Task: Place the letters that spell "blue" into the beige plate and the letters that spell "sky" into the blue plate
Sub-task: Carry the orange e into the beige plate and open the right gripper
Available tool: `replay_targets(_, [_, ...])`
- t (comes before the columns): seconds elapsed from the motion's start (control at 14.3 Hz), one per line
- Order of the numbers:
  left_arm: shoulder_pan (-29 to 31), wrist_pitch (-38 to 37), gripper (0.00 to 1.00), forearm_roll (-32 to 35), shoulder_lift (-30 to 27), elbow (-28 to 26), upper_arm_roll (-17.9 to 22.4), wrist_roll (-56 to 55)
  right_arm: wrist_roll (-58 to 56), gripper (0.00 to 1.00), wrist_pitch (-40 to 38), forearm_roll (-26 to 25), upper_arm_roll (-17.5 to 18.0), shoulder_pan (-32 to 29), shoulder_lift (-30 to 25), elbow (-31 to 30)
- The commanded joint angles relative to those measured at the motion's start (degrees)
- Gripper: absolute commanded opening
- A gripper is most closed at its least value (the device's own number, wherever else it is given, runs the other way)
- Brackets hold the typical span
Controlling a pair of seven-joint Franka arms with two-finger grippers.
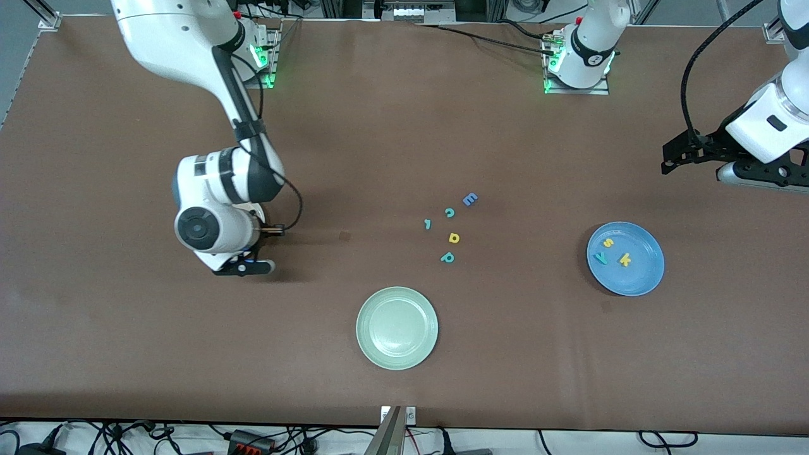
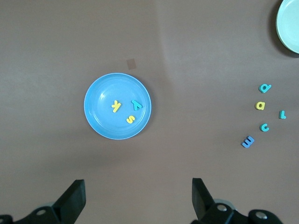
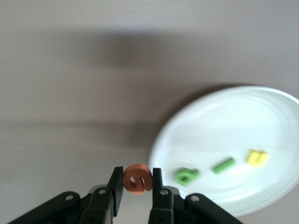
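Basically last letter of "blue" going in: right gripper (image 3: 135, 183) is clamped on the orange e (image 3: 137, 178), pinched between both fingers w/ only a little of the letter sticking out past the tips. Per right wrist view it hangs just off the rim of the beige plate (image 3: 196, 126), not yet over the plate floor; plate reads nearly white here. Already lying in that plate, ahead of the claw: green b (image 3: 187, 175), dark green l (image 3: 223, 165), yellow u (image 3: 257, 157), in a row, apart from each other. In front view the right arm's wrist covers the plate, so can't see it there; right gripper (image 1: 243, 265) sits toward the right arm's end of the table. To do this well, I'd say: carry the e further in over bare plate floor, beside the b not on top of it, come down low, then spread the jaws; foam is light and may stick to a pad or bounce out if dropped from the rim. Keep clear of the rim so the plate doesn't tip. Left gripper (image 2: 135, 198) waits w/ fingers wide apart, nothing in them, up over bare table near the blue plate (image 2: 96, 109), which holds yellow s (image 2: 130, 120), yellow k (image 2: 115, 107), teal y (image 2: 136, 104). So "sky" looks done, "blue" nearly.
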Motion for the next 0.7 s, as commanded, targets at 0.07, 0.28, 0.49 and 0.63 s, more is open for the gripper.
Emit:
replay_targets(0.07, [-0.18,-1.39,1.00,-0.66,0.89,2.03,0.05,0.93,-4.69,0.10,-3.36,-0.14,0.10,-3.02,-1.91,-3.55])
replay_targets(0.28, [-0.27,-1.39,1.00,-0.57,0.89,2.12,0.05,0.93,-10.14,0.10,-2.75,-0.14,0.10,-6.28,-1.73,-5.32])
replay_targets(0.49, [-0.27,-1.39,1.00,-0.57,0.89,2.12,0.05,0.93,-11.30,0.10,-2.75,-0.14,0.18,-6.73,-1.55,-6.63])
replay_targets(0.63, [-0.27,-1.39,1.00,-0.66,0.89,2.12,0.05,1.02,-11.30,0.10,-2.92,0.21,0.19,-6.81,-1.56,-7.77])
